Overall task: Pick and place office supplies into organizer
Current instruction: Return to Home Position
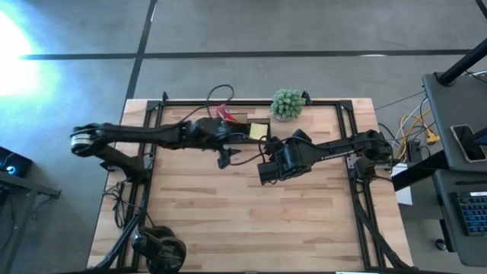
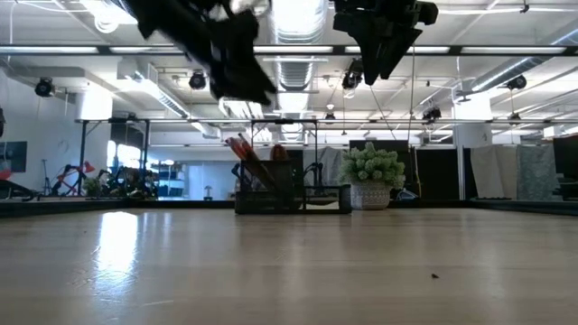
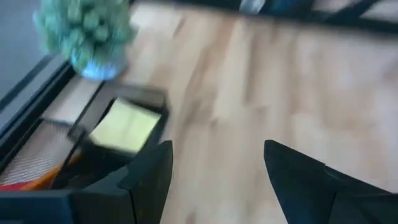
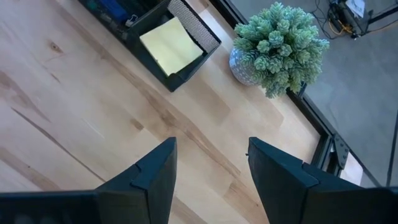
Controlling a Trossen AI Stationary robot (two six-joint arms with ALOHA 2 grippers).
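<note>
The black organizer (image 1: 242,120) stands at the table's far middle. A yellow sticky-note pad (image 4: 171,45) lies flat in its right compartment. Red-handled scissors (image 1: 224,113) and thin pens (image 2: 246,153) stick up out of its left part, and a blue item (image 4: 115,9) shows inside. My left gripper (image 3: 214,180) hangs open and empty in the air just near of the organizer (image 3: 134,102). My right gripper (image 4: 211,168) is also open and empty, held high over the bare wood to the right and nearer, pointing down at a slant toward the organizer (image 4: 199,37).
A green ball-shaped plant (image 1: 288,104) in a pale pot stands right of the organizer at the far edge. Black headphones (image 1: 160,247) lie at the near left corner. A black frame rail (image 1: 251,100) runs along the far edge. Bare wood (image 1: 251,221) spreads toward the near edge.
</note>
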